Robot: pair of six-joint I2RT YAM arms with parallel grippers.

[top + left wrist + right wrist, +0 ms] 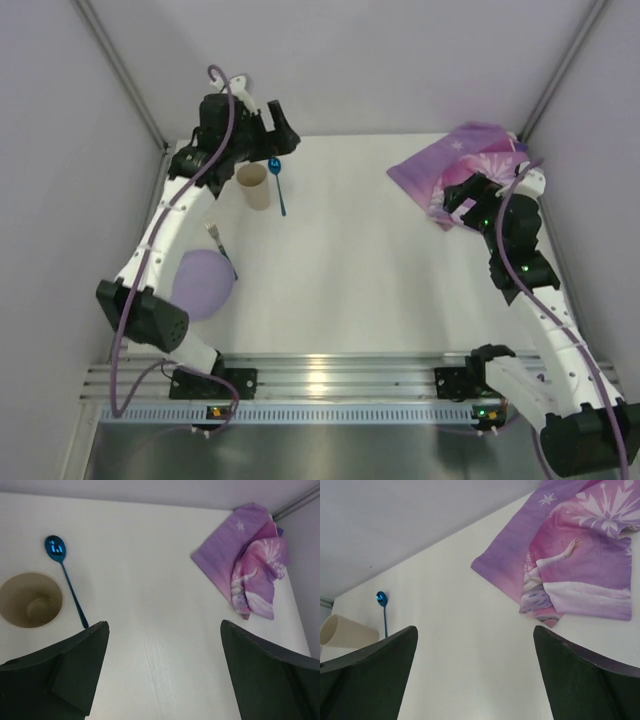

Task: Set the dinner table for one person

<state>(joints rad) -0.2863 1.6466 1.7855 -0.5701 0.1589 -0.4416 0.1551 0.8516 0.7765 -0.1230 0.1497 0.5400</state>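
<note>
The dinner table point(350, 270) is a large white tabletop. A crumpled purple-pink princess placemat point(462, 165) lies at the far right; it also shows in the left wrist view point(250, 565) and the right wrist view point(580, 560). A beige cup point(253, 187) stands upright at the far left beside a blue spoon point(279, 188). A fork point(221, 246) lies by a purple plate point(203, 283). My left gripper point(284, 138) hovers open and empty high up in front of the cup and spoon. My right gripper point(457, 210) is open and empty at the placemat's near edge.
A ribbed aluminium rail point(330, 385) runs along the table's near edge. Grey walls close in the back and both sides. The cup point(30, 600) and spoon point(64, 572) show at the left in the left wrist view.
</note>
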